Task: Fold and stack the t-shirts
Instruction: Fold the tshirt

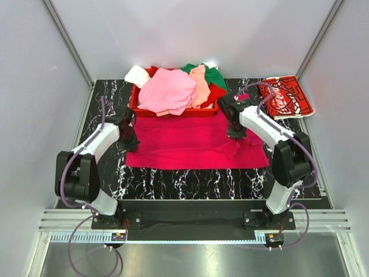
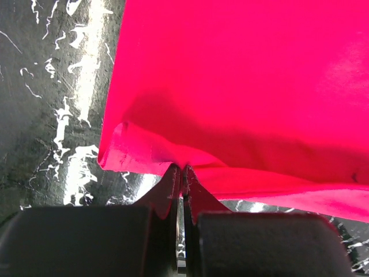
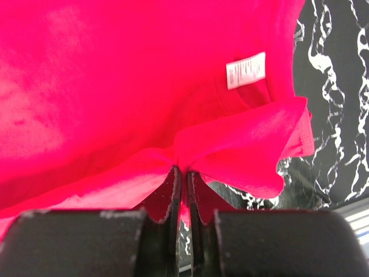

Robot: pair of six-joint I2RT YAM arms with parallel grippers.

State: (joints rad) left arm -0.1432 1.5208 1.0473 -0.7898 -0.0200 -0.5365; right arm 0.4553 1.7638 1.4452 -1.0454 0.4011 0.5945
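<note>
While your left fingers [image 2: 176, 173] and right fingers [image 3: 176, 173] clamp shut on magenta tee [image 1: 196, 141], red basket [image 1: 202, 109] heaped with tees [image 1: 170, 89] crowds its far edge; Coca-Cola tee [image 1: 286, 97] at far-right bench [image 1: 190, 182] corner.

the magenta t-shirt [image 1: 196, 144] is soft matt cloth, faintly creased, with a small white fabric label [image 3: 245, 70]. the counter [image 1: 173, 182] is glossy black with white marble veining. the basket [image 1: 136, 101] looks like smooth, shiny red plastic.

A black tabletop [image 1: 173, 182] veined with white stood between plain pale-grey walls [image 1: 34, 86] with slim metal corner posts [image 1: 69, 43]; a ribbed metal rail [image 1: 323, 220] edged its near side.
</note>
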